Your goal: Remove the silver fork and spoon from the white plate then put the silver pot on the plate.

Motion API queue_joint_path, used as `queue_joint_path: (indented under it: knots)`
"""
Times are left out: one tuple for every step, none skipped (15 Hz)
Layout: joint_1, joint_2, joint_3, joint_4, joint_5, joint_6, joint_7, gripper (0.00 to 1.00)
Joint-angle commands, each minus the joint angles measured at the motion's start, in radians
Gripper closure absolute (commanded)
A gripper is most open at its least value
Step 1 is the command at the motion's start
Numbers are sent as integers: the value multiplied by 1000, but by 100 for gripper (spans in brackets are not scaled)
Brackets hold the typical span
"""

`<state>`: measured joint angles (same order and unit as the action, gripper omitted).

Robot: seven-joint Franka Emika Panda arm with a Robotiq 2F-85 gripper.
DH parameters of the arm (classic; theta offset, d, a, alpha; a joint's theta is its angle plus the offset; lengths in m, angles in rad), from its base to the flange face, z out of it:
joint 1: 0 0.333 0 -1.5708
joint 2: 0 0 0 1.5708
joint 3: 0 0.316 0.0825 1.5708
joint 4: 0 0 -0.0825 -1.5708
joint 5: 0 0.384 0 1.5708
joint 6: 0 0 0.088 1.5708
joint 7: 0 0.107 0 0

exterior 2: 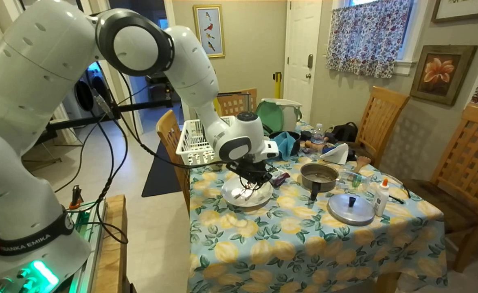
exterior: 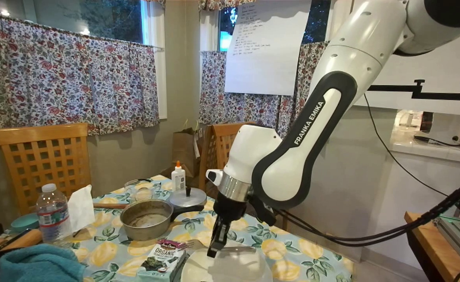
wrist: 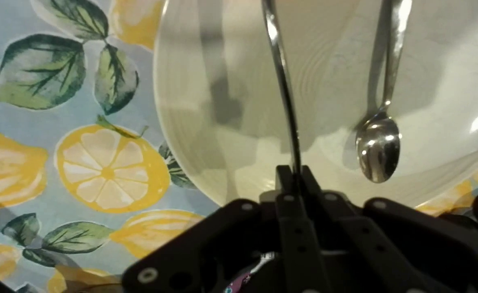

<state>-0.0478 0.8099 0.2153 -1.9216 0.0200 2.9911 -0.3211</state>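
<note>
See the gripper (wrist: 297, 175) clamped upon the thin edge of the fork (wrist: 284, 81), over the white plate (wrist: 332, 73) and close inside the plate's rim. Expect light, stiff, polished metal, prone to swivel in so narrow a pinch. Possibly taken near the head, going by what could be tines (exterior: 194, 243) poking past the plate's rim in an exterior view; likely steadier if held mid-length. Treat the spoon (wrist: 379, 148), lying on the plate apart from the fork, as equally slick: best pinched across the slim handle, not over the rounded bowl. For the silver pot (exterior: 147, 221), standing off to one side of the plate and not touching, allow for rigid walls, more weight and a likely tilt if lifted by the dark handle (exterior: 187, 210) alone.

Cannot tell whether touching the plate or lifted clear, in the fork's case. Cannot see tines in the wrist view, nor the far ends of fork and spoon, cut off at the top. In that same exterior view, lose part of the plate below the bottom edge.
</note>
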Motion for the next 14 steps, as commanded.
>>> queue_joint_path:
  knots:
    - [-21,-91,-13,-103,-11,25,64,99]
    - [-27,-111,-22,-129,-5,34,81,99]
    - [-29,-127,-34,-152,-2,38,98,99]
    - [-31,-138,-50,-174,1,45,117,99]
    - [-34,-148,-64,-195,3,50,133,99]
    - [-34,-154,-79,-211,4,56,150,99]
    - [-39,-155,-92,-226,3,67,160,99]
    - [-38,-160,-107,-241,4,73,175,99]
    - [-44,-158,-115,-251,5,82,185,99]
    - [-50,-154,-122,-259,6,92,194,99]
    - [-61,-147,-122,-263,8,102,200,99]
    - [-69,-143,-123,-266,8,107,206,99]
    - [-81,-134,-118,-265,9,113,209,99]
    - [-91,-130,-113,-265,10,115,211,99]
